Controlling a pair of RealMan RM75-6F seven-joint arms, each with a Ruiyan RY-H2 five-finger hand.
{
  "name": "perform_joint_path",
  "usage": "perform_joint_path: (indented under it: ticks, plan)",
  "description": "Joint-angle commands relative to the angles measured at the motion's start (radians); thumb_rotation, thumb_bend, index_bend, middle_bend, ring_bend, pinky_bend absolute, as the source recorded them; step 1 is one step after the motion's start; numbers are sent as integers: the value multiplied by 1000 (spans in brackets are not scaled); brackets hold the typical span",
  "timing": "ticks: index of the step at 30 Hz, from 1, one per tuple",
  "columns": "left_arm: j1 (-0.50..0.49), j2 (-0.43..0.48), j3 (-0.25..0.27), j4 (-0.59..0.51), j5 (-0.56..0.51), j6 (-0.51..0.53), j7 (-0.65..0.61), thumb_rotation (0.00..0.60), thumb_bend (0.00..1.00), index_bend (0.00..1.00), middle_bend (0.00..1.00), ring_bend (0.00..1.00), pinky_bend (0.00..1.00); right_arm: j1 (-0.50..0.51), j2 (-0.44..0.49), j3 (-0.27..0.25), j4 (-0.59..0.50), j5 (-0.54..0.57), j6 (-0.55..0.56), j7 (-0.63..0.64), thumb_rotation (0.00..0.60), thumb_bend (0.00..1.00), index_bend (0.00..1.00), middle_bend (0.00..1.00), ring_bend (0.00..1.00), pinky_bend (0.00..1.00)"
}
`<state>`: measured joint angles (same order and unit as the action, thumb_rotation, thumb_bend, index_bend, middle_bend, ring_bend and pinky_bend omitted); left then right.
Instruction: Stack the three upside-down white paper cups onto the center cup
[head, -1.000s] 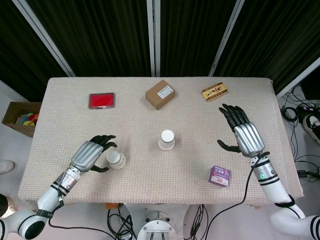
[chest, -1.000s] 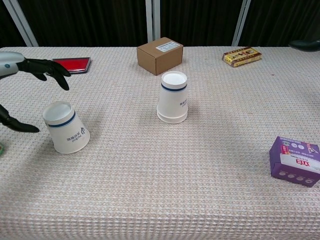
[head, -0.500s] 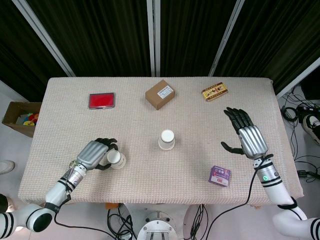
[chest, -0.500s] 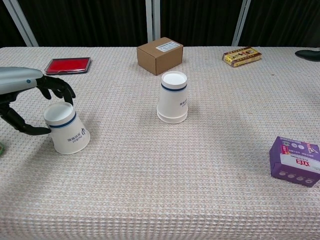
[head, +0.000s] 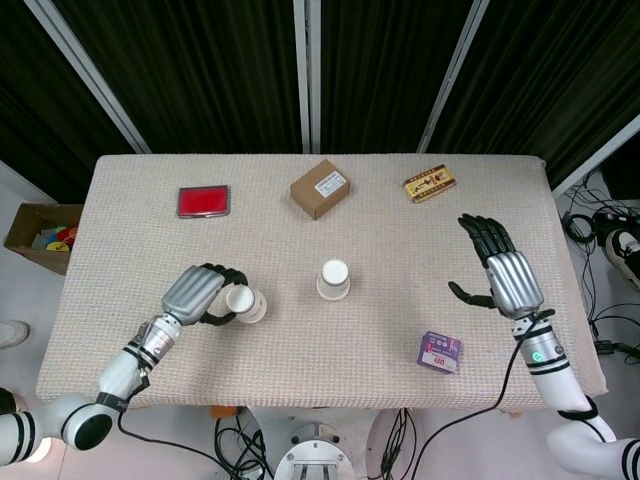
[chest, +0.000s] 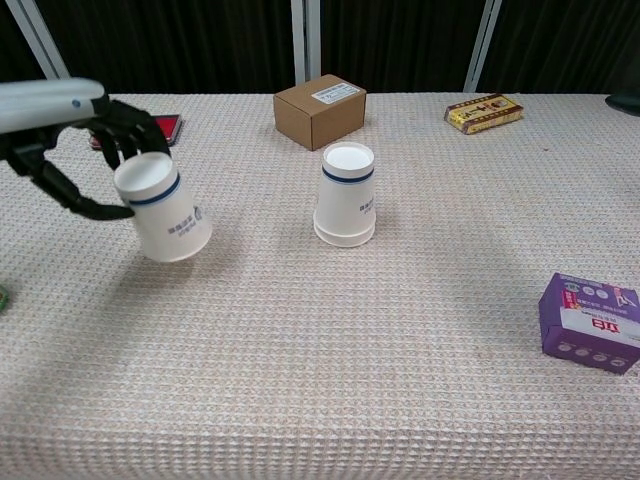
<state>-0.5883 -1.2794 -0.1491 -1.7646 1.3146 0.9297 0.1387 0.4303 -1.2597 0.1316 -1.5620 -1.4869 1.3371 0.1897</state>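
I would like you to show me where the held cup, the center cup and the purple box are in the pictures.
held cup (chest: 170, 215), chest view, on its white side wall below the blue band.
center cup (chest: 346, 205), chest view, on the middle of its side wall.
purple box (head: 439, 351), head view, on its top face.

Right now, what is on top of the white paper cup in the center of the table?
Nothing is stacked on the upside-down white paper centre cup; its flat base is bare. The closed base hides whatever might be inside.
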Motion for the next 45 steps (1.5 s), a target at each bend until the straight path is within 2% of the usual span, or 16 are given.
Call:
perform_joint_path:
  ticks: [1, 7, 13, 16, 27, 34, 45]
  plan:
    - [-51, 4, -63, -13, -4, -11, -62, 600, 288, 464, 397, 360, 366, -13, 7, 1, 0, -7, 17, 15, 600, 177, 0, 76, 0, 0]
    - [-178, -25, -149, 5, -67, -113, -90, 600, 286, 464, 396, 360, 363, -47, 18, -2, 2, -17, 60, 47, 600, 180, 0, 82, 0, 0]
    - [-309, -67, -176, 47, -196, -213, 1, 600, 285, 464, 389, 360, 361, -71, 29, -7, 7, -23, 80, 72, 600, 189, 0, 87, 0, 0]
    - [-357, -85, -185, 65, -265, -223, 39, 600, 285, 464, 388, 359, 361, -80, 30, -8, 14, -26, 88, 87, 600, 190, 0, 87, 0, 0]
    - [-477, -91, -160, 76, -446, -218, 165, 600, 284, 464, 385, 359, 360, -101, 30, -7, 41, -33, 100, 127, 600, 190, 0, 87, 0, 0]
    - [-531, -102, -149, 92, -513, -213, 188, 600, 284, 463, 384, 359, 361, -108, 29, -8, 51, -35, 96, 138, 600, 190, 0, 88, 0, 0]
    - [-625, -128, -98, 128, -624, -218, 253, 600, 278, 461, 377, 347, 350, -116, 24, -7, 62, -37, 92, 148, 600, 191, 0, 87, 0, 0]
